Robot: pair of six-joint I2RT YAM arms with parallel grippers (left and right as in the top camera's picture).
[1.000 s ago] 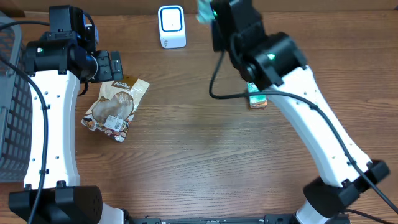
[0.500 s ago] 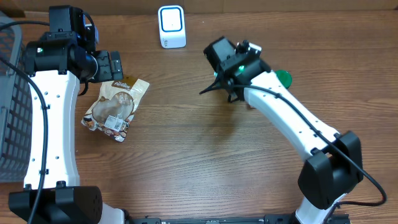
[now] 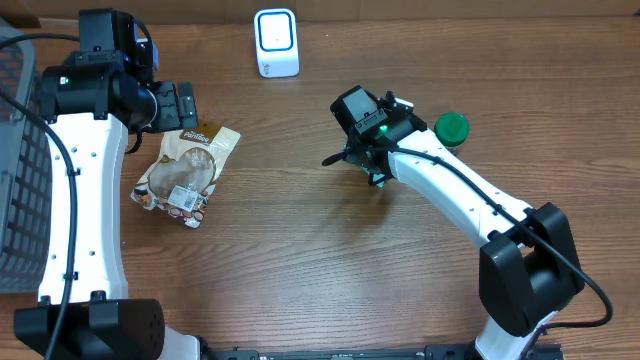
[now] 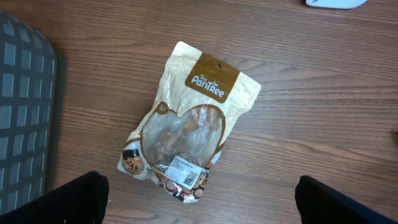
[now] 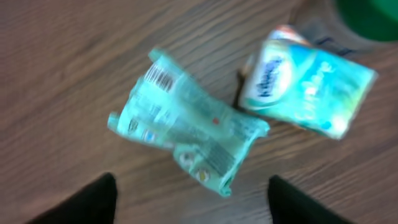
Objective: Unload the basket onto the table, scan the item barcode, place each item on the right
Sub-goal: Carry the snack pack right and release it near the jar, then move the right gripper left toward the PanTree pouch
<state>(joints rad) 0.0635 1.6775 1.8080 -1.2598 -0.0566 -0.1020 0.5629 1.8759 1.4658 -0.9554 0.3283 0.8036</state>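
The white barcode scanner stands at the table's far edge. In the right wrist view a crumpled teal packet lies on the wood with a barcode strip facing up. It sits just beside a teal and white pack. My right gripper hovers low over the packet, open, with nothing between its fingers; from overhead the right gripper hides both packs. A tan snack pouch with a white barcode label lies flat under my open left gripper, which is apart from it.
A green lid rests just right of the right gripper. A grey mesh basket runs along the left edge of the table. The snack pouch lies between the basket and the bare wood in the middle.
The right arm came down from up near the scanner to low over the table. Its jaws opened and the teal packet now lies on the wood. The left arm has not moved.
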